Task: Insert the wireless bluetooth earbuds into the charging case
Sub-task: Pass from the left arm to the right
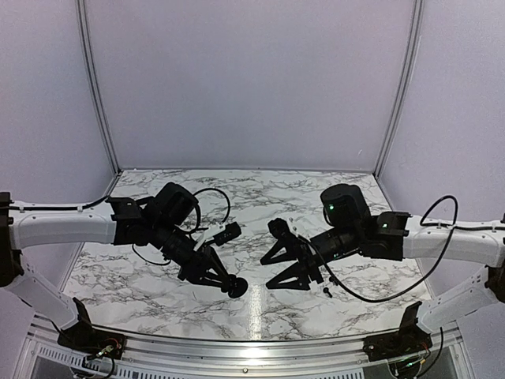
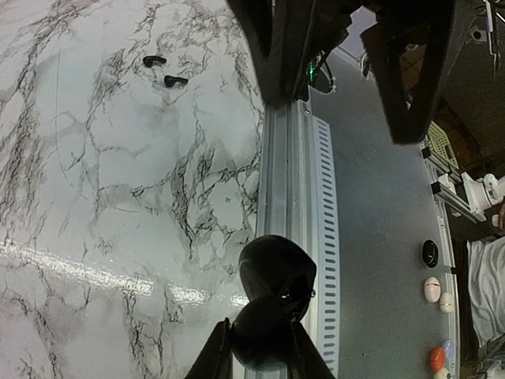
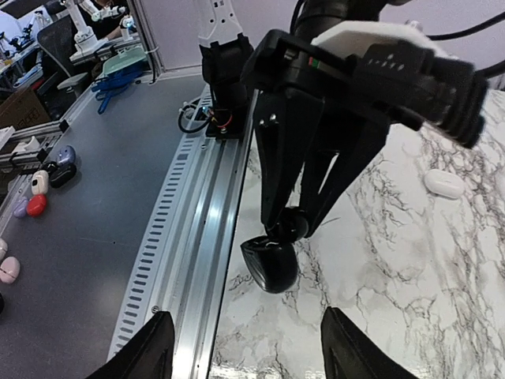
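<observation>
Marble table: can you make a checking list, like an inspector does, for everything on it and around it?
Surface: marble table, with a bright glare stripe near the front edge.
Job's things: two black earbuds lying loose on the marble; black charging case held up, seemingly open.
Clutter: white pod lying on the marble.
Claws: left claw shut on the black charging case; right claw open and empty.
Cables: black cable loops at both wrists.
Surroundings: white booth walls; grey bench beside the table, with small coloured cases on it.
</observation>
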`<state>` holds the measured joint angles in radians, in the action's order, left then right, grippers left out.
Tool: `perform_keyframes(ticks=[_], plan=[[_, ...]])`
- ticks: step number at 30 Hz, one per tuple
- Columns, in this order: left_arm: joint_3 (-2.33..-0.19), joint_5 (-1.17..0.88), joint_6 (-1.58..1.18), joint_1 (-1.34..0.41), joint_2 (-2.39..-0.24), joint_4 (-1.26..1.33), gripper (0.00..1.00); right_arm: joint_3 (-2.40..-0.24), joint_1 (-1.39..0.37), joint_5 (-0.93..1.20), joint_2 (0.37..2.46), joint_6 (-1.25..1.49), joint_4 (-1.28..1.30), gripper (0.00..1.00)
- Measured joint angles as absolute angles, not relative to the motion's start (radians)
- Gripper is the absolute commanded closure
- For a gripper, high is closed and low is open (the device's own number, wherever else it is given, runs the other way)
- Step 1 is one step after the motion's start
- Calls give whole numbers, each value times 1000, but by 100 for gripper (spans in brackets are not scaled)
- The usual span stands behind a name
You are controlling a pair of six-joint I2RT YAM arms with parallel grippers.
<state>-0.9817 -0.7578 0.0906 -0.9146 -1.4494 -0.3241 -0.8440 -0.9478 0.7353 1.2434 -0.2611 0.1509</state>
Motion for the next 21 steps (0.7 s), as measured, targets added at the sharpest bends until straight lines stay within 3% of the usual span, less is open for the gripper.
perform_keyframes(ticks=[8,21], plan=[[-1095,-782,166,-961,-1493,-424,92,-907,-1005,785,1384,-319,213,42],[-1138,-776,214,-995,-1538,-508,93,-940,-1039,808,1415,-354,245,50]])
